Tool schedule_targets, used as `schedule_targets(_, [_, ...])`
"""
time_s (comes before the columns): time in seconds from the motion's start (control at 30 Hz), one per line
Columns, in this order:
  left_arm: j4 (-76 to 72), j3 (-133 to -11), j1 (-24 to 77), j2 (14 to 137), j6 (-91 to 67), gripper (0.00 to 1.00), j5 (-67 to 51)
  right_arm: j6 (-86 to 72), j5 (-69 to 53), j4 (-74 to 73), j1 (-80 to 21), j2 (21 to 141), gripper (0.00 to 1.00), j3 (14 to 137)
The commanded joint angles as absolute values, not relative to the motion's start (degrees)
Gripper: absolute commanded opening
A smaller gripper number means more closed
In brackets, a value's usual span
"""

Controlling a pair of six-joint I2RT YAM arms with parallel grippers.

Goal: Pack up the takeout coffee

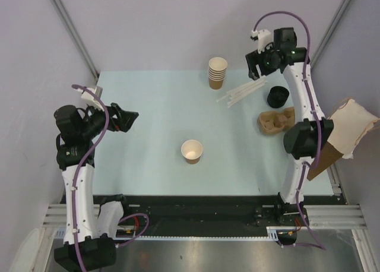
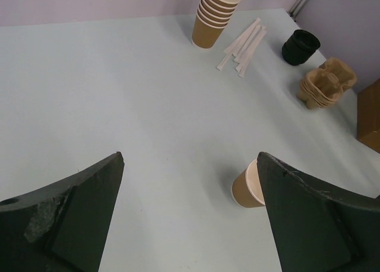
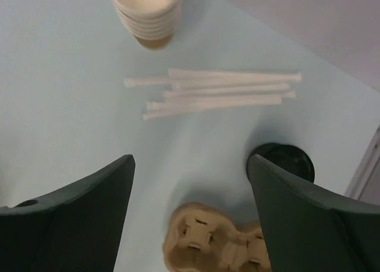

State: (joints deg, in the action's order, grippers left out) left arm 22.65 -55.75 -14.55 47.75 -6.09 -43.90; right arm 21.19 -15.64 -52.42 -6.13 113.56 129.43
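Open table (image 1: 142,117) around lone cup (image 1: 192,151); cluster of straws (image 1: 242,94), lids (image 1: 277,96), tray (image 1: 276,121) (far right)
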Motion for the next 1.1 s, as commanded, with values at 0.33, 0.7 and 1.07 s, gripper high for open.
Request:
schedule_targets(0.33, [18.99,-55.90,-13.10,49.39,-6.77,1.00,-45.17,42.01,1.49,-67.16,-0.62,126.82,0.69,130.61])
schedule_targets(0.7, [18.63,-56.42,-11.95,51.06,-7.21,1.00,-45.79,43.94,1.76,-63.81,-0.35,130.78,0.58,131.30])
schedule_targets(1.07, [18.46,-56.51,-11.08,51.94,-7.38,1.00,-45.61,44.91,2.37,-60.38,1.49,134.56,0.54,133.59])
